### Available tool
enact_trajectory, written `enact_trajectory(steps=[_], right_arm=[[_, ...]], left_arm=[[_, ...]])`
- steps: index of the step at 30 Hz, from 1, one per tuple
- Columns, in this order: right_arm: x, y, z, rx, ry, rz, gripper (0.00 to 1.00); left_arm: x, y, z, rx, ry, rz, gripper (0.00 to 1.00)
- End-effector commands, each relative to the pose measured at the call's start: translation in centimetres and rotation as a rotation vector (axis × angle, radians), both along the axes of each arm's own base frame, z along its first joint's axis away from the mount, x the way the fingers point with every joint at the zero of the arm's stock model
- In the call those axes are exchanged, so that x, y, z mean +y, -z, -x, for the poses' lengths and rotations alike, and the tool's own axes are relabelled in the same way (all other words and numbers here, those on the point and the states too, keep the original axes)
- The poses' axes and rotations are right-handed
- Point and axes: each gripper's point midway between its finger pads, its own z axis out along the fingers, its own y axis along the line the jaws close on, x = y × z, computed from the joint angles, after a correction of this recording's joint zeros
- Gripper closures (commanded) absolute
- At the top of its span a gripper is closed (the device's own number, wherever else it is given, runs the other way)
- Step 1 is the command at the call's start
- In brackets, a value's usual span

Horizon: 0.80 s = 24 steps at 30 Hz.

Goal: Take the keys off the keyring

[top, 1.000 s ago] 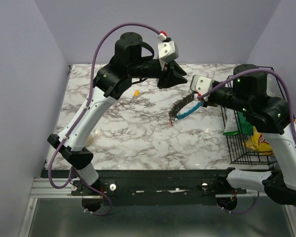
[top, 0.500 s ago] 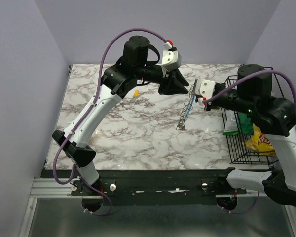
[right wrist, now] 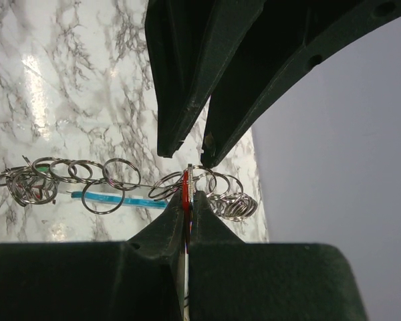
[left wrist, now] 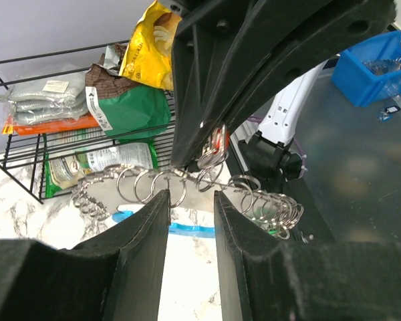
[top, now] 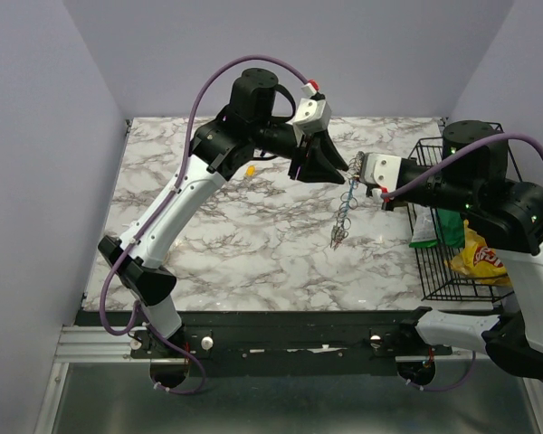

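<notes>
The keyring (top: 343,213) is held edge-on by my right gripper (top: 356,175), above the marble table: a loop strung with many small metal rings (right wrist: 103,194) and a bright blue part (right wrist: 123,199). My right gripper (right wrist: 187,195) is shut on a red-headed key (right wrist: 186,186) at the top of the loop. My left gripper (top: 340,168) is open, its tips right at that spot. In the left wrist view its fingers (left wrist: 144,221) stand apart just short of the rings (left wrist: 167,187) and the red key (left wrist: 218,142). A green key head (right wrist: 44,171) shows among the bunched rings.
A black wire basket (top: 432,273) with snack bags (top: 476,257) stands at the table's right edge, behind my right arm. A small yellow object (top: 250,168) lies on the marble under my left arm. Purple walls close in the left and back.
My right gripper turned the keyring from lying slanted to stretching level from front to back, edge-on. My left gripper moved down a little and stayed close to the right gripper's tips.
</notes>
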Motion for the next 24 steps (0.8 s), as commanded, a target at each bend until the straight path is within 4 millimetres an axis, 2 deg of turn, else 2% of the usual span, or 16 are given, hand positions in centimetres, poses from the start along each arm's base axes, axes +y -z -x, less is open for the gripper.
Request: enact_trajectory(steps=[1, 13, 17, 24], right_arm=[[0.0, -1.8, 1.5, -0.030, -0.054, -0.042, 0.99], [0.0, -1.7, 1.4, -0.030, -0.050, -0.034, 0.99], [-0.2, -1.6, 1.0, -0.040, -0.031, -0.031, 0.99], [-0.2, -1.9, 0.7, -0.045, -0.020, -0.036, 0.99]], left_arm=[[-0.3, 0.3, 0.4, 0.018, 0.034, 0.000, 0.59], [-0.5, -0.2, 1.9, 0.042, 0.104, 0.012, 0.62], [-0.5, -0.4, 3.0, 0.061, 0.151, 0.014, 0.62], [-0.5, -0.1, 3.6, 0.084, 0.183, 0.006, 0.64]])
